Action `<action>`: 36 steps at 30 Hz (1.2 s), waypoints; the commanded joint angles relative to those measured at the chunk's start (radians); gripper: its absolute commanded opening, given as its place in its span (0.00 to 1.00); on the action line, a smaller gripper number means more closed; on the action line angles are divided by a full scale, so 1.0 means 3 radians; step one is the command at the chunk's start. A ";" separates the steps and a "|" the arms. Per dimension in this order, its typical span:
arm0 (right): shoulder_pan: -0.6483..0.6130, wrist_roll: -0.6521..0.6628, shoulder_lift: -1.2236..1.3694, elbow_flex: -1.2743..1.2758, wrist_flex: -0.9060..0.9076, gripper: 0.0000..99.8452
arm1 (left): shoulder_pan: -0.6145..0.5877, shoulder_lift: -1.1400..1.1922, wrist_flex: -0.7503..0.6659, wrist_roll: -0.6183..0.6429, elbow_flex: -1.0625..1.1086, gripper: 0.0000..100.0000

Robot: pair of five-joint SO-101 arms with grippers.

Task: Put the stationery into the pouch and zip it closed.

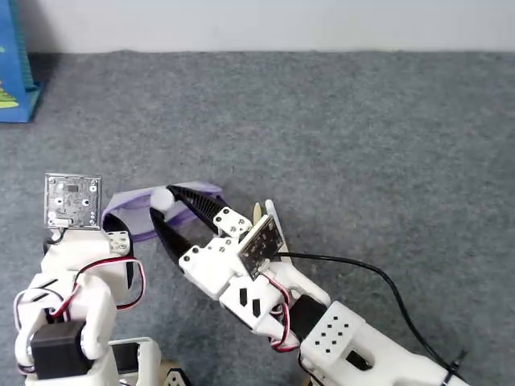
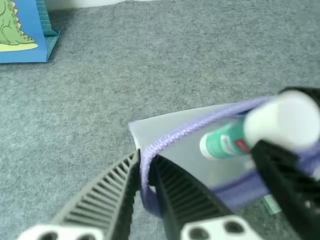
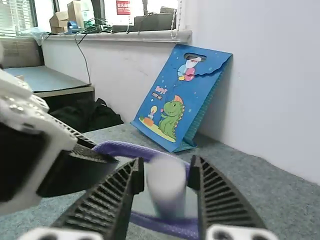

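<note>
Got left claw (image 2: 144,160) pinched on the rim of the floppy pouch (image 2: 185,165), right claw (image 3: 166,169) clamped round a glue stick (image 2: 225,142), likely light and slick, best held mid-barrel.

Nothing here can be read with any certainty. The blue gift bag (image 3: 180,100) leaning against the wall has a short line of yellow and white lettering beside its green dinosaur picture, but it is too small to make out (the left wrist view catches the same bag at its edge, dinosaur side on). A red sign (image 3: 123,7) up in the window carries pale characters, illegible. The glue stick (image 2: 225,144) over the pouch (image 2: 165,131) wears a green label with a red patch, and its wording is blurred. A small green-and-white scrap (image 2: 270,202) by the pouch's edge is also unreadable.
</note>
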 commanded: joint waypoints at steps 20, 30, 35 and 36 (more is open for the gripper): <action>0.1455 -0.0829 -0.1583 -0.0803 0.3521 0.21 | -0.0036 -0.0031 0.0000 0.0020 -0.0018 0.01; 0.1583 -0.0823 -0.0161 -0.0875 0.3716 0.21 | -0.0041 -0.0031 0.0005 0.0026 -0.0018 0.01; 0.1583 -0.0803 0.0949 -0.1274 0.3639 0.21 | -0.0041 -0.0031 0.0005 0.0026 -0.0018 0.01; 0.1583 -0.0803 0.1174 -0.1391 0.3639 0.21 | -0.0041 -0.0031 0.0005 0.0026 -0.0018 0.01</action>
